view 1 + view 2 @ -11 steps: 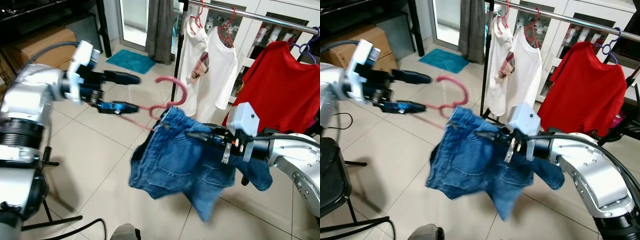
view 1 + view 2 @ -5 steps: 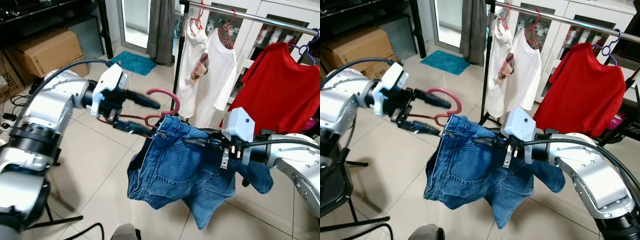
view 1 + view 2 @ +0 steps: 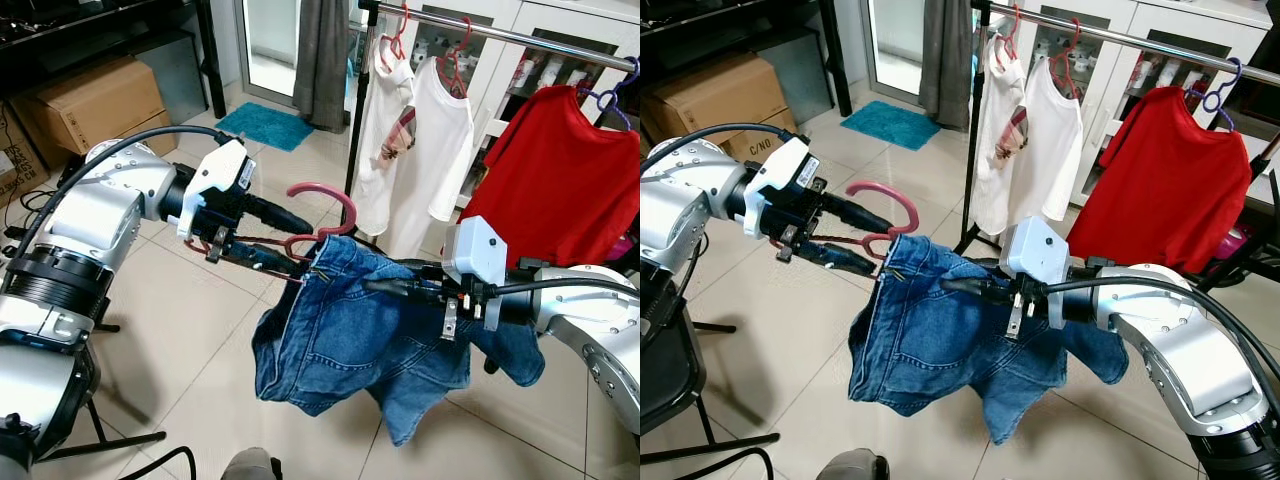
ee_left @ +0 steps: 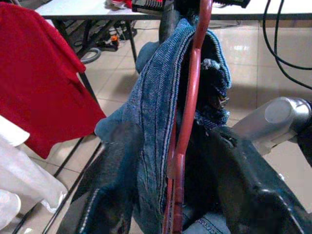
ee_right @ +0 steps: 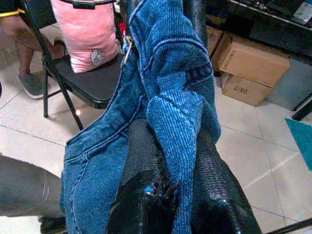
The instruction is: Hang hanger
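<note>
Tiled floor (image 3: 180, 330) underfoot, teal mat (image 3: 262, 123) by the doorway, cardboard box (image 3: 95, 100) at far left under a dark shelf.

Garment rail (image 3: 520, 38) across the upper right, carrying a red T-shirt (image 3: 560, 180) on a purple hanger (image 3: 612, 92) and two white tops (image 3: 420, 140) on red hangers (image 3: 452, 60).

Blue denim shorts (image 3: 350, 340) held in mid-air between the two arms, in front of and below the rail, well apart from it. Waistband bunched at the top, legs drooping toward the floor.

Pink hanger (image 3: 322, 205) threaded into the waistband at its left end; hook curving up and over, clear of the rail. Not yet hung.

Left gripper (image 3: 275, 240) at the hanger's neck: one black finger above the hook base, one below, still open around the pink shaft. Left wrist view confirms: hanger shaft (image 4: 187, 122) running between the two dark fingers (image 4: 248, 185), denim draped alongside.

Right gripper (image 3: 385, 285) on the side of the shorts, below the waistband, fingers pressed together on a fold of denim. Right wrist view: denim fold (image 5: 178, 126) clamped between the black fingers (image 5: 146, 170); behind it a black folding chair (image 5: 83, 78) with a pink cushion (image 5: 85, 34), and a person's foot (image 5: 29, 83) at the edge.
</note>
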`<state>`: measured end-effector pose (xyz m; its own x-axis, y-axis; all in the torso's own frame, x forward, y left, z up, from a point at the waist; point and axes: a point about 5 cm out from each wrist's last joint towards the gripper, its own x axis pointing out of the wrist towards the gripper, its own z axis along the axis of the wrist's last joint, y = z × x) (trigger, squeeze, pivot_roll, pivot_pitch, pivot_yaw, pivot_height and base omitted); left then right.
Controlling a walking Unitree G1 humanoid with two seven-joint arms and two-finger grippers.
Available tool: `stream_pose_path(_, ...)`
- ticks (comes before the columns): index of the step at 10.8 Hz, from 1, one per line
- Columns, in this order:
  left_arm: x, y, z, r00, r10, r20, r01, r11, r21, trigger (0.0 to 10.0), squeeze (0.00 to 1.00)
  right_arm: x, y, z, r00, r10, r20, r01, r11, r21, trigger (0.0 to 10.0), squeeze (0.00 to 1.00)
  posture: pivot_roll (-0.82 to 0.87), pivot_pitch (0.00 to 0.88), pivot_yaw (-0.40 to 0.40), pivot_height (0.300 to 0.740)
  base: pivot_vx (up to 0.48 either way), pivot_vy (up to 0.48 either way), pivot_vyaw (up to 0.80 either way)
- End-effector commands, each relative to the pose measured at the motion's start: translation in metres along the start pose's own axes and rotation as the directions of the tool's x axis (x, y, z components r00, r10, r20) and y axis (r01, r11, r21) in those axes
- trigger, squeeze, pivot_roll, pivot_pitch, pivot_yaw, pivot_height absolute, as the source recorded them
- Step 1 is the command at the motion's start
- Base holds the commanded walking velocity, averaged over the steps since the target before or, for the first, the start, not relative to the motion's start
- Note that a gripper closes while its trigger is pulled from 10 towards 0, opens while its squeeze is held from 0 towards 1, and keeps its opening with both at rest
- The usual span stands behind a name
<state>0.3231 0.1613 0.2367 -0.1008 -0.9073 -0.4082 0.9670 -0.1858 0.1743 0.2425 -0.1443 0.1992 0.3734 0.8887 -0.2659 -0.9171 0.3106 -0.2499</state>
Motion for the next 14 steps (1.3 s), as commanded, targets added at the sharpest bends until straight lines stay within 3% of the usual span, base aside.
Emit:
stream_pose_path(1,0.0009,0.0,-0.0004,1.0,-0.013,-0.008,0.013,1.0,-0.009,0.0,0.0,0.0005,-0.0009,0.0083,1.0,0.011,0.007,-0.011,0.999,-0.035,0.0,0.0,0.04,0.0,0.002,0.74,0.0,0.0,0.0)
stream_pose_path(5,0.002,-0.0025,-0.004,0.999,-0.034,-0.037,0.032,0.998,-0.056,0.0,0.0,-0.0003,-0.0011,0.0099,1.0,0.016,0.013,-0.015,0.999,-0.029,0.0,0.0,0.04,0.002,0.005,0.74,0.0,0.0,0.0)
stream_pose_path(14,-0.0028,-0.0085,-0.0055,1.0,-0.03,-0.002,0.029,0.996,-0.08,0.0,0.0,0.0028,-0.0007,0.0124,0.999,0.038,0.022,-0.037,0.999,-0.031,0.0,0.0,0.04,0.017,-0.004,0.74,0.0,0.0,0.0)
